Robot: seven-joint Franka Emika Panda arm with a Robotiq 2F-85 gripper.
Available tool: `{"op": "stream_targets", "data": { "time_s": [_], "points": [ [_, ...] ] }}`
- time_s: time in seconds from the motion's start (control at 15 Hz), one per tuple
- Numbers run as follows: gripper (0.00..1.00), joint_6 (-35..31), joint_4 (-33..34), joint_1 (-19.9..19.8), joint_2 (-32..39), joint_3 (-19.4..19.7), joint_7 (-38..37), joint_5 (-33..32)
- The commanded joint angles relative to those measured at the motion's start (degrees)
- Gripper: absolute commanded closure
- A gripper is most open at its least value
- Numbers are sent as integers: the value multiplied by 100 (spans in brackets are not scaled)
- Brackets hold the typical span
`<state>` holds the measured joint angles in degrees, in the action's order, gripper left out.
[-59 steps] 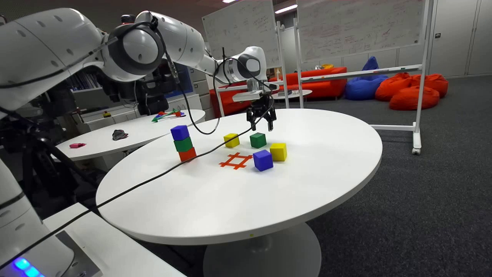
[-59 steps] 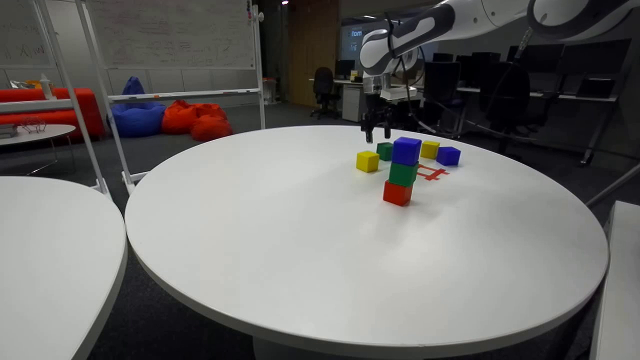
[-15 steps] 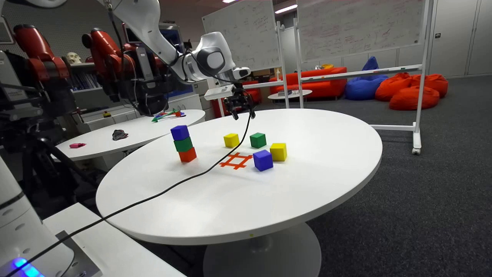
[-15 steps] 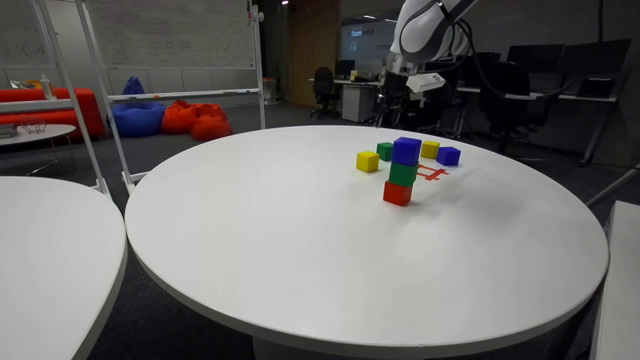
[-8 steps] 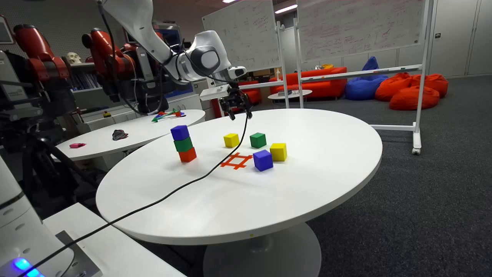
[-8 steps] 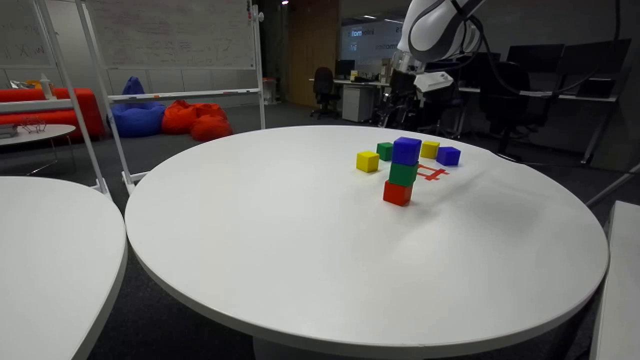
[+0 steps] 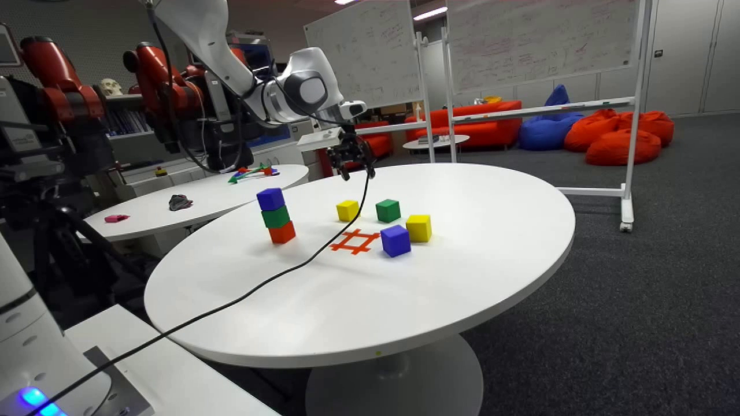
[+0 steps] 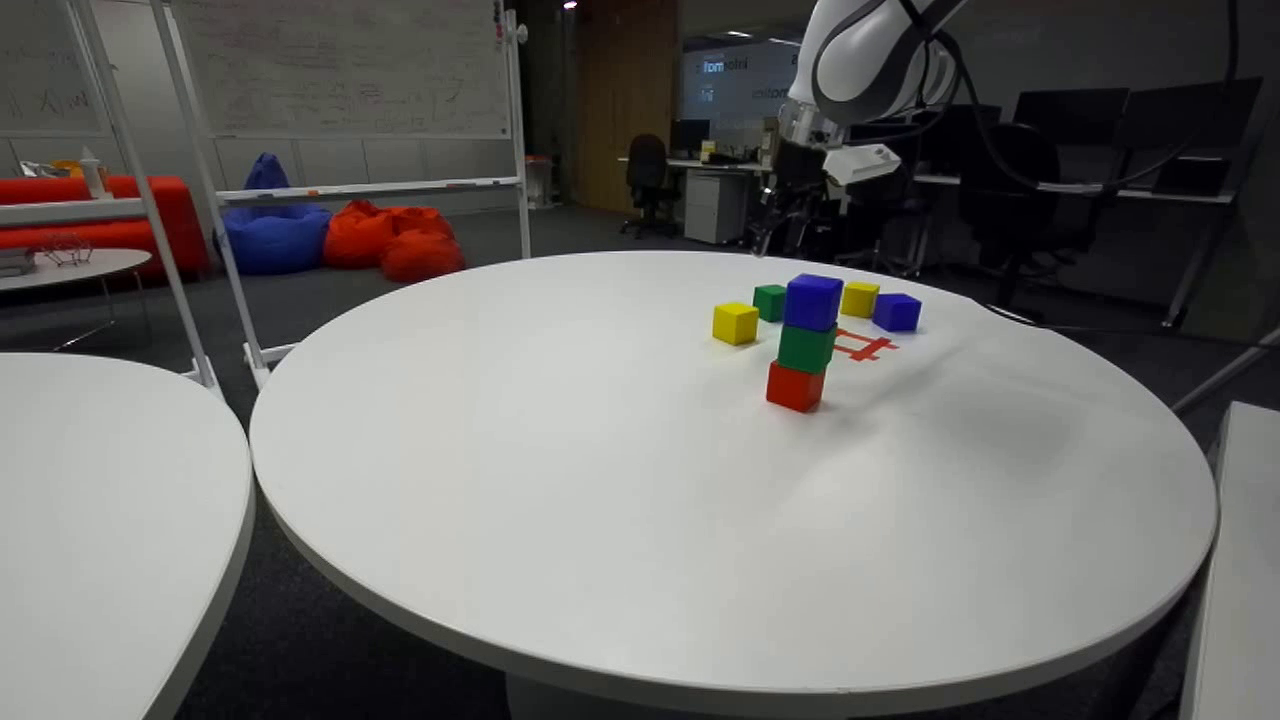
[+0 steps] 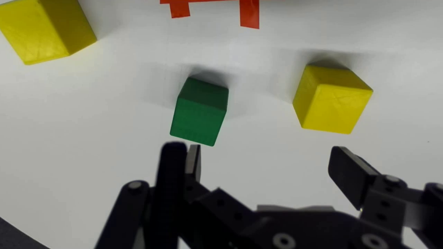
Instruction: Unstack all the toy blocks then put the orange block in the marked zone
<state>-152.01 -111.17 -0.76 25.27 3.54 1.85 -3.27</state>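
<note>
Three toy blocks form an upright stack in both exterior views: a blue block [image 7: 270, 199] on top, a green block [image 7: 276, 218] in the middle, the orange block [image 7: 282, 232] at the bottom. Loose on the table, around the marked zone [image 9: 249, 14], lie a yellow block [image 7: 348, 211], a green block [image 7: 388, 211], another yellow block [image 7: 419, 228] and a blue block [image 7: 396, 241]. My gripper [image 9: 265, 155] hangs tilted above the table's far part, jaws wide apart and holding nothing. In the wrist view, the loose green block and both yellow blocks show beyond the fingertips.
Everything stands on a round white table [image 8: 560, 480]. The arm's black cable [image 7: 272, 280] passes in front of the table in an exterior view. A second table [image 7: 214, 199] with a cap and small items stands beside it; whiteboards are behind.
Compared with about four seconds ago, my gripper is higher, tilted, and further left in an exterior view. Over the last second it shifts only slightly. The blocks stay where they were.
</note>
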Motion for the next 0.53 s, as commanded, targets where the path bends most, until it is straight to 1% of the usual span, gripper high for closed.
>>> {"op": "stream_targets", "data": {
  "time_s": [0.0, 0.2, 0.47],
  "points": [
    [0, -131, -480, 215, -367, 90, -251, -328],
    [0, -308, -855, 414, -601, 138, -436, -650],
    [0, -670, -1322, 537, -884, 134, -577, -939]
  ]
}}
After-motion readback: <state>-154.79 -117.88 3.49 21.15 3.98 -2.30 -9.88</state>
